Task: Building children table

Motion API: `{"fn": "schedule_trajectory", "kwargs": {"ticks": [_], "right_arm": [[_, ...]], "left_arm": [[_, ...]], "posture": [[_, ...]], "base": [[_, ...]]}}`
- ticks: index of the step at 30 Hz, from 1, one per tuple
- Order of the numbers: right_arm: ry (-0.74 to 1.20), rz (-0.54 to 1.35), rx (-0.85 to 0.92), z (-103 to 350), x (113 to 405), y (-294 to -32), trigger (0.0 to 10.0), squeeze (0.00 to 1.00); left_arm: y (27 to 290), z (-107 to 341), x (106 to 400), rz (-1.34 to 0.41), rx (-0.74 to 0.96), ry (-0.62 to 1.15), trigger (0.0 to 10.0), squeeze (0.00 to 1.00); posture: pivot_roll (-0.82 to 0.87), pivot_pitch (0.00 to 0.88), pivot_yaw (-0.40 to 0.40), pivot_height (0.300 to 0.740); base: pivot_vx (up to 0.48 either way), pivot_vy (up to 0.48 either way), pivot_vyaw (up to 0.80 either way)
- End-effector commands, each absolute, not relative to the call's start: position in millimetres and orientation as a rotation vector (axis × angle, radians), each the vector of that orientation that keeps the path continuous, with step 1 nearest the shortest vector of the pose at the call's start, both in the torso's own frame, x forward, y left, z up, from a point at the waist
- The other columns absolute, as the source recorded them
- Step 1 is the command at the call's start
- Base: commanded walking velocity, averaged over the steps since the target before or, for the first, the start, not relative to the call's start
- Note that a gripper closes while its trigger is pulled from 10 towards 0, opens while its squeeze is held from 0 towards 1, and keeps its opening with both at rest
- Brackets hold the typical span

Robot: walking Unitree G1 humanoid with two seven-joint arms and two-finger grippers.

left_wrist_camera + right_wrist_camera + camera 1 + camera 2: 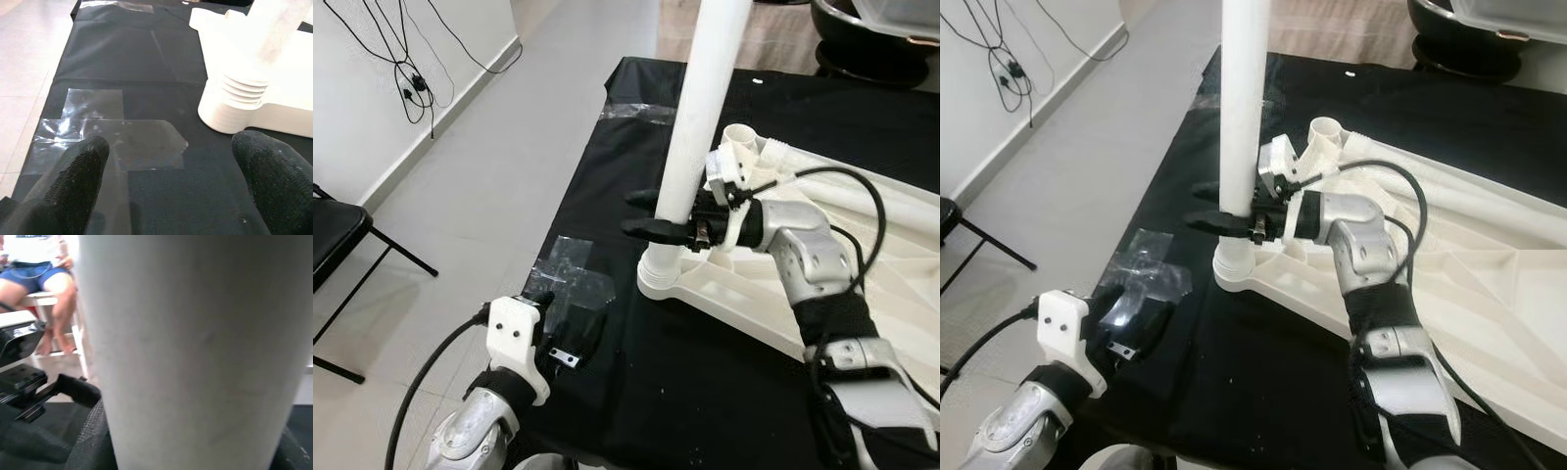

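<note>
Leg (700,108) stands upright in the head views, its long axis near vertical, its foot seated in the ribbed socket (658,274) at the near corner of the upturned tabletop (862,245), which lies on the black cloth (636,127). Your right gripper (651,213) comes in from the right, level, and pinches the leg just above the socket, a finger on either side. Your left gripper (543,333) is low at the cloth's left edge, well apart from the leg.

Left wrist view: both fingers (73,181) are spread, nothing between them; the socket (234,103) lies ahead, to the right of the tape patches (112,137).

Right wrist view: the leg (195,342) sits close between the fingers; a seated person (44,279) is behind.

Judgement: the right arm is the nearer; any seating push must follow the leg's axis, straight down
</note>
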State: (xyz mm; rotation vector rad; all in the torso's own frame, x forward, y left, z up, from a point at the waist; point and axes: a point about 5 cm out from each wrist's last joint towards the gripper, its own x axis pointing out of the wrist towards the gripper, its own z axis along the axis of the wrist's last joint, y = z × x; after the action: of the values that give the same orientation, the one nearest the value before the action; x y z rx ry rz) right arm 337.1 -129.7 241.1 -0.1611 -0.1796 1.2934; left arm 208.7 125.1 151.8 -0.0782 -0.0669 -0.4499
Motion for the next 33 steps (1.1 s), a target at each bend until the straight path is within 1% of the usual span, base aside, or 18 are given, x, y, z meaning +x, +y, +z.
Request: {"fn": "schedule_trajectory", "kwargs": {"ticks": [1, 2, 3, 4, 5, 6, 8, 15, 16, 17, 19, 20, 21, 25, 26, 27, 28, 33], "right_arm": [[-0.103, 1.243, -0.151, 223, 333, -124, 0.0, 0.0], [-0.077, 1.045, -0.148, 210, 325, -120, 0.0, 0.0], [-0.01, 0.618, -0.129, 192, 318, -125, 0.0, 0.0], [0.045, 0.355, -0.15, 177, 299, -135, 0.0, 0.0], [0.045, 0.355, -0.15, 177, 299, -135, 0.0, 0.0], [0.066, 0.276, -0.154, 169, 282, -135, 0.0, 0.0], [0.082, 0.321, -0.135, 161, 265, -122, 0.0, 0.0], [0.026, 0.392, -0.137, 167, 281, -112, 0.0, 0.0], [0.017, 0.432, -0.135, 171, 283, -109, 10.0, 0.0], [0.017, 0.432, -0.135, 171, 283, -109, 10.0, 0.0], [-0.028, 0.525, -0.109, 185, 289, -106, 10.0, 0.0], [-0.048, 0.611, -0.069, 195, 289, -101, 10.0, 1.0], [-0.048, 0.611, -0.069, 195, 289, -101, 10.0, 1.0], [-0.12, 0.845, -0.069, 218, 295, -103, 10.0, 1.0], [-0.12, 0.845, -0.069, 218, 295, -103, 10.0, 1.0], [-0.134, 0.992, -0.09, 221, 302, -108, 10.0, 1.0], [-0.142, 1.024, -0.111, 221, 310, -111, 10.0, 0.0], [-0.123, 1.09, -0.15, 216, 325, -115, 10.0, 0.0]], "left_arm": [[125, 149, 207, -0.442, -0.075, -0.061, 10.0, 0.0], [125, 150, 208, -0.432, -0.067, -0.067, 10.0, 0.0], [127, 150, 209, -0.422, -0.056, -0.074, 10.0, 0.0], [128, 151, 210, -0.414, -0.05, -0.078, 10.0, 0.0], [128, 151, 210, -0.414, -0.05, -0.078, 10.0, 0.0], [129, 151, 211, -0.41, -0.047, -0.082, 10.0, 0.0], [131, 151, 214, -0.401, -0.03, -0.087, 10.0, 0.0], [132, 147, 223, -0.387, -0.003, -0.093, 10.0, 0.0], [133, 147, 223, -0.382, -0.004, -0.092, 10.0, 0.0], [133, 147, 223, -0.382, -0.004, -0.092, 10.0, 0.0], [134, 147, 224, -0.375, -0.006, -0.092, 10.0, 0.0], [133, 147, 224, -0.372, -0.006, -0.093, 10.0, 0.0], [133, 147, 224, -0.372, -0.006, -0.093, 10.0, 0.0], [131, 147, 225, -0.374, -0.008, -0.094, 10.0, 0.0], [131, 147, 225, -0.374, -0.008, -0.094, 10.0, 0.0], [129, 146, 225, -0.381, -0.013, -0.094, 10.0, 0.0], [128, 146, 225, -0.387, -0.017, -0.093, 10.0, 0.0], [124, 146, 223, -0.414, -0.031, -0.09, 10.0, 0.0]], "posture": [[0.06, 0.189, -0.073, 0.74], [0.06, 0.197, -0.074, 0.74], [0.04, 0.207, -0.066, 0.74], [0.03, 0.207, -0.057, 0.74], [0.03, 0.207, -0.057, 0.74], [0.03, 0.207, -0.057, 0.74], [0.02, 0.202, -0.037, 0.74], [0.05, 0.175, -0.027, 0.74], [0.05, 0.172, -0.027, 0.74], [0.05, 0.172, -0.027, 0.74], [0.06, 0.172, -0.029, 0.74], [0.06, 0.171, -0.033, 0.74], [0.06, 0.171, -0.033, 0.74], [0.07, 0.172, -0.04, 0.74], [0.07, 0.172, -0.04, 0.74], [0.08, 0.173, -0.04, 0.74], [0.08, 0.175, -0.046, 0.74], [0.1, 0.183, -0.052, 0.74]], "base": [[0.0, 0.0, 0.0], [0.0, 0.0, 0.0], [0.0, 0.0, 0.0], [0.0, 0.0, 0.0], [0.0, 0.0, 0.0], [0.0, 0.0, 0.0], [0.0, 0.0, 0.0], [0.0, 0.0, 0.0], [0.0, 0.0, 0.0], [0.0, 0.0, 0.0], [0.0, 0.0, 0.0], [0.0, 0.0, 0.0], [0.0, 0.0, 0.0], [0.0, 0.0, 0.0], [0.0, 0.0, 0.0], [0.0, 0.0, 0.0], [0.0, 0.0, 0.0], [0.0, 0.0, 0.0]]}}
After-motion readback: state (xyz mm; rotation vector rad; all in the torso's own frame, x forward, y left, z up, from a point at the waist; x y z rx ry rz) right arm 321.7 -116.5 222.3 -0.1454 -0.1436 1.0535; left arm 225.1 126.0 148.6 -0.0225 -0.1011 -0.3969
